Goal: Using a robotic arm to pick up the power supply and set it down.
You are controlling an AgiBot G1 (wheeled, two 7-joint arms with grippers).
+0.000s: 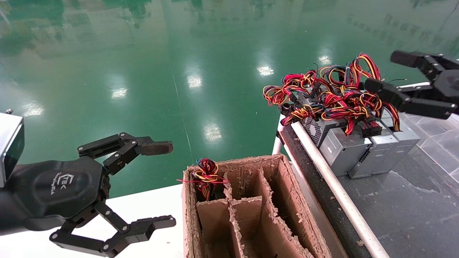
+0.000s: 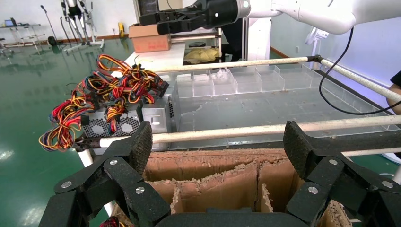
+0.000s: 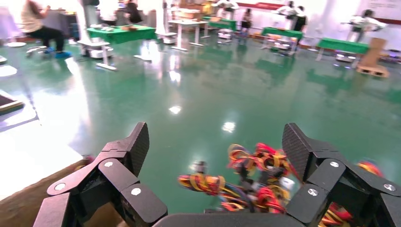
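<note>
Several grey power supplies (image 1: 343,147) stand in a row on a dark cart, their red, yellow and black wires (image 1: 333,94) piled on top. My right gripper (image 1: 385,71), on the white robotic arm (image 2: 302,10), hovers open just above and right of those wires. In the right wrist view the gripper (image 3: 217,149) is open with the wires (image 3: 250,185) below it, untouched. My left gripper (image 1: 161,184) is open and empty at the lower left, beside a cardboard box (image 1: 276,200). Another wire bundle (image 1: 206,173) sticks out of that box's far-left compartment.
The cardboard box (image 2: 213,163) has torn dividers forming several compartments. A white rail (image 1: 333,186) runs along the cart edge between box and power supplies. The box rests on a white table (image 1: 150,208). Clear plastic bins (image 2: 236,80) line the cart's far side.
</note>
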